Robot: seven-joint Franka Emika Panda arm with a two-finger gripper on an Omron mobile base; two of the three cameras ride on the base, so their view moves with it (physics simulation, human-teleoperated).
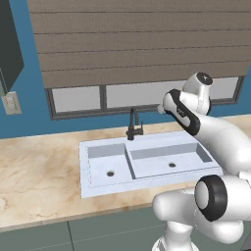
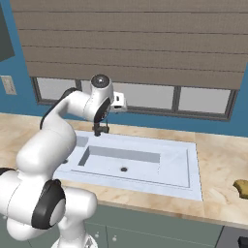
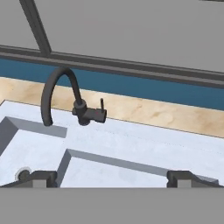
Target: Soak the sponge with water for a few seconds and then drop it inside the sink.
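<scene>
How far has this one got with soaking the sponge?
Barely started. No water runs from the faucet, and both basins of the sink are bare. The gripper hovers above the sink, jaws apart, holding nothing. A yellowish object, possibly the sponge, lies on the counter.

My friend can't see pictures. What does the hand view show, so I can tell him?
A dark curved faucet stands behind a pale double sink, with no water running from it. The open gripper hangs above the sink with nothing between its tips. Behind are a tan counter, a blue wall and a window.
</scene>
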